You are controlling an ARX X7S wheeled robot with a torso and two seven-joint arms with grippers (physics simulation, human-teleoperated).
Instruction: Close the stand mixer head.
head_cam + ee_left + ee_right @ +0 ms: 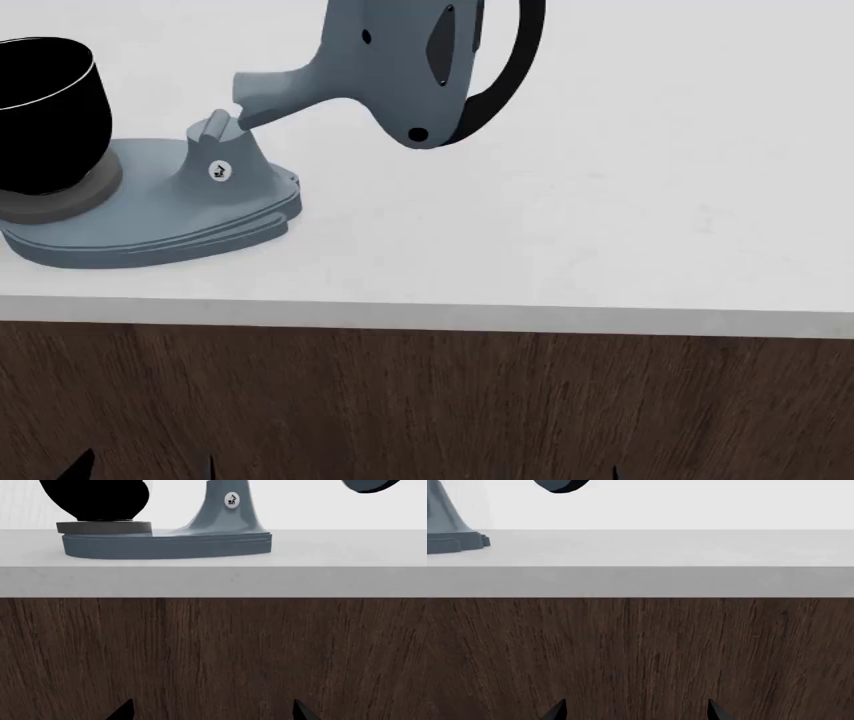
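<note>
The stand mixer head (pixel 400 70), blue-grey with a black curved band, is tilted up and back over the white counter, joined by its narrow neck to the base plate (pixel 147 220). Only its lowest part shows in the left wrist view (pixel 370 485) and the right wrist view (pixel 560 485). The whisk is hidden. My left gripper (pixel 212 712) and right gripper (pixel 635 712) are both open and empty. They sit low, facing the dark wood cabinet front below the counter edge, well short of the mixer. In the head view only fingertips (pixel 80 465) show at the bottom edge.
A black round bowl (pixel 40 110) stands on the left end of the base plate. The white countertop (pixel 601 230) stretches to the right of the mixer. Its front edge (pixel 213 582) overhangs the wood cabinet front (pixel 427 400).
</note>
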